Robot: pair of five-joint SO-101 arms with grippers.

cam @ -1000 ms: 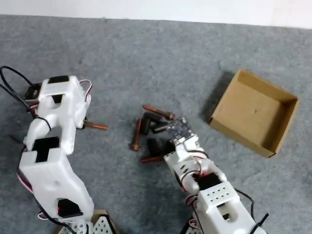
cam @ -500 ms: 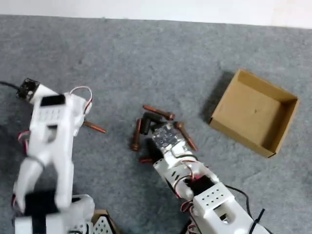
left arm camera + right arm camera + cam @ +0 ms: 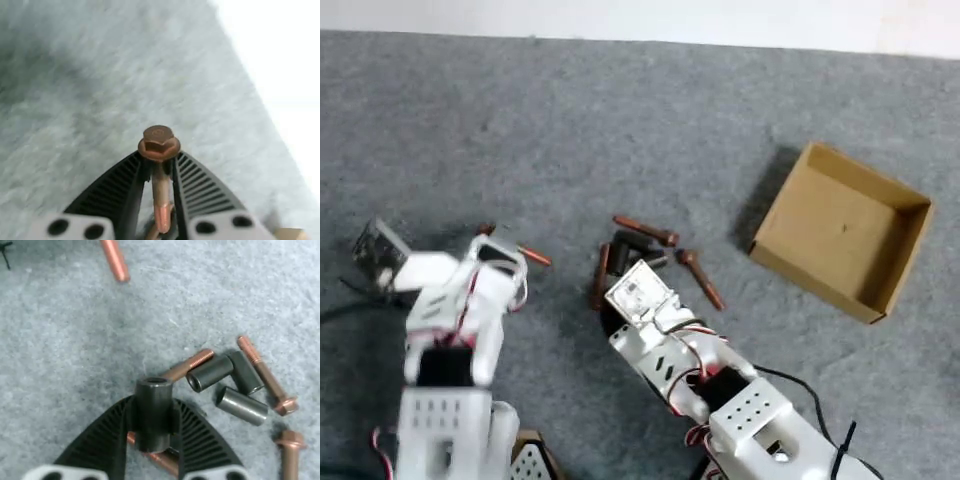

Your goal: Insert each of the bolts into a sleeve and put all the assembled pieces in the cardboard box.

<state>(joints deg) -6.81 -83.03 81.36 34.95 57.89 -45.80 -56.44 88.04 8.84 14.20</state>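
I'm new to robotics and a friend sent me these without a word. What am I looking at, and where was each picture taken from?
These are two small white robot arms, a left arm and a right arm, side by side at a grey table. The wide picture comes from a fixed camera looking down over it. The other two come from cameras on each arm's wrist, looking along its gripper. The left gripper is shut on a copper-coloured bolt. The right gripper is shut on a dark sleeve, a short metal tube. More loose bolts and sleeves lie on the table. The cardboard box stands open on the right arm's side.
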